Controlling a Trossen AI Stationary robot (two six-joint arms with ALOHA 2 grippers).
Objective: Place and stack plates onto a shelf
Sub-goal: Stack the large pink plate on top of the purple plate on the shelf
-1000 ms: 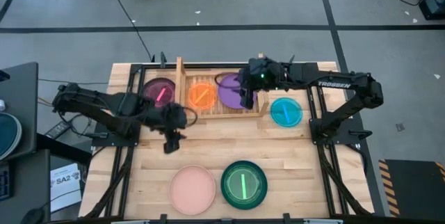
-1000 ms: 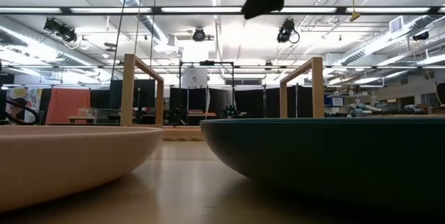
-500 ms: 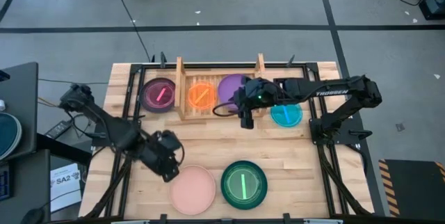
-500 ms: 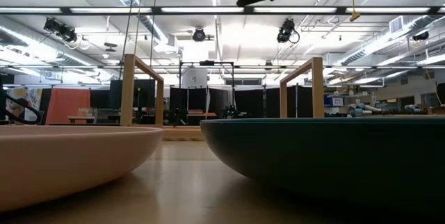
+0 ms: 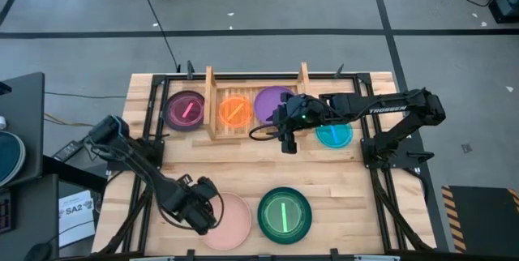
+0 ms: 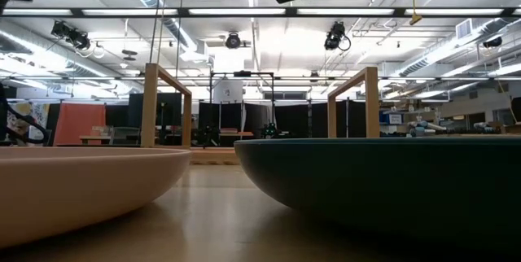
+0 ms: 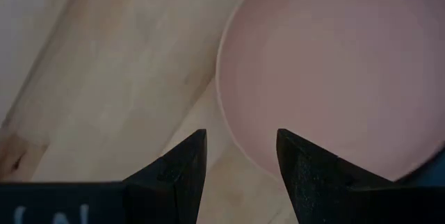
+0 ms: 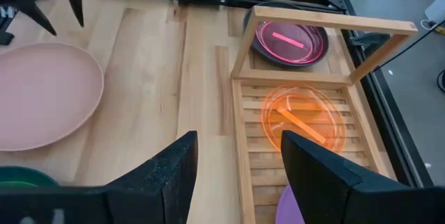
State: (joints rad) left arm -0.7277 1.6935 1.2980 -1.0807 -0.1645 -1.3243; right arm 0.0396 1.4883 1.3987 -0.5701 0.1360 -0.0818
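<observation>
My left gripper (image 5: 200,209) (image 7: 240,156) is open and low over the left rim of the pink plate (image 5: 228,220) (image 7: 334,78); one finger stands inside the rim and one outside, with no touch showing. My right gripper (image 5: 288,137) (image 8: 240,156) is open and holds nothing, just near of the shelf (image 5: 258,128). The orange plate (image 5: 236,111) (image 8: 302,118) and the purple plate (image 5: 271,101) lie flat on the shelf's slats. The maroon plate (image 5: 185,109) lies on the table left of the shelf, the cyan plate (image 5: 333,132) right of it. The green plate (image 5: 285,214) lies beside the pink one.
The shelf's two upright side boards (image 6: 151,103) (image 6: 370,103) stand at either end of the slats. Pink plate (image 6: 81,181) and green plate (image 6: 383,181) fill the near edge. Bare tabletop (image 5: 243,168) lies between the shelf and these two plates.
My left gripper has swung from the table's left middle toward the near edge and come down at the pink plate's left rim. My right gripper has drawn back from over the purple plate toward the near edge; the purple plate stays on the shelf.
</observation>
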